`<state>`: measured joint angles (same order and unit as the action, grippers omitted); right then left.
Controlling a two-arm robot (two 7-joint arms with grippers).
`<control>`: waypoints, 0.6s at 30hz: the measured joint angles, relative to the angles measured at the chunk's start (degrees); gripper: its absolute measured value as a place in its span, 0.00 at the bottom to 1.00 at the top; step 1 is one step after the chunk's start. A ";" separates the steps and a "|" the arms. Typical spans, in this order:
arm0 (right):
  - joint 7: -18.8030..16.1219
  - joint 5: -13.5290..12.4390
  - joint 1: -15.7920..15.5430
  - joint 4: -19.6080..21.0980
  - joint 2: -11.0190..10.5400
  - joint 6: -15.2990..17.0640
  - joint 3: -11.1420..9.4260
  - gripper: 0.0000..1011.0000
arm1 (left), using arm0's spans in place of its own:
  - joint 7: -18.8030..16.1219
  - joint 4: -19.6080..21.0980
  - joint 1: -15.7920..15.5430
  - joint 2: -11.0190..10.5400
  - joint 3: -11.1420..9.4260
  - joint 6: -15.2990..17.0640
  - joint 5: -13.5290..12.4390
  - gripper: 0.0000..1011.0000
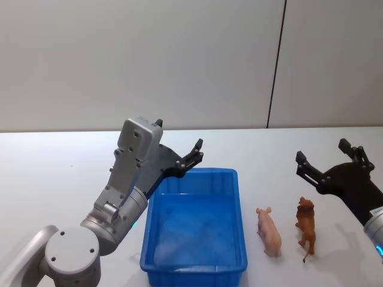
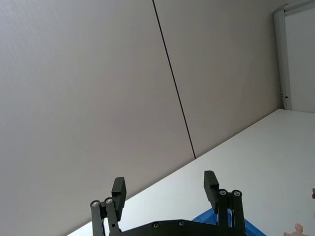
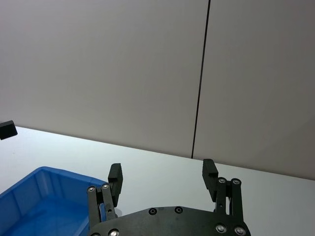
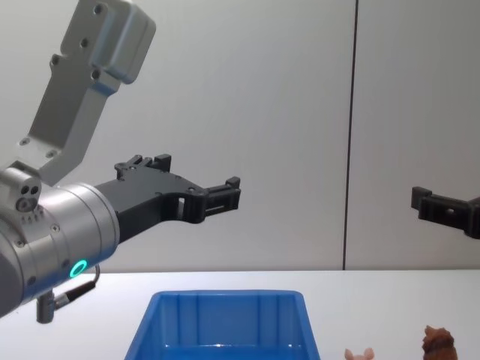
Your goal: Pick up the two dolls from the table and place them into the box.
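Your left gripper [image 2: 165, 182] hovers above the far left corner of the blue bin [image 1: 191, 270], raised clear of the rim, its fingers spread wide with nothing between them. In the chest view the arm reaches in from the left, high above the bin, with a green ring light [image 4: 77, 268] glowing on its silver wrist. Your right gripper [image 3: 162, 170] hangs over the right side of the table [image 1: 60, 173], above and just beyond the toys, and its fingers are also wide apart and hold nothing. The bin sits in the middle of the table towards the near edge, long side running front to back, with its ribbed floor bare. Both dolls stand on the tabletop to the right of the bin. The pink pig [image 1: 269, 232] is just beside the bin's right wall, not touching it, snout pointing towards the far edge. The brown lion [image 1: 306, 226] is just to the right of the pig, apart from it and facing the same way. Behind the table's far edge a pale wall rises with one dark vertical seam [image 1: 275, 66].
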<state>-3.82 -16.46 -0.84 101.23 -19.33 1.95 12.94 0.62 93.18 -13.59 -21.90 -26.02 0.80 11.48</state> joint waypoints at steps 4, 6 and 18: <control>0.00 0.00 0.00 0.00 0.00 0.00 0.00 0.99 | 0.00 0.00 0.00 0.00 0.00 0.00 0.00 0.99; 0.00 0.00 0.00 0.00 0.00 0.00 0.00 0.99 | 0.00 0.00 0.00 0.00 0.00 0.00 0.00 0.99; 0.00 0.00 0.00 0.00 0.00 0.00 0.00 0.99 | 0.00 0.00 0.00 0.00 0.00 0.00 0.00 0.99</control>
<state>-3.82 -16.46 -0.84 101.23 -19.33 1.95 12.94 0.62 93.17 -13.59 -21.89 -26.02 0.79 11.48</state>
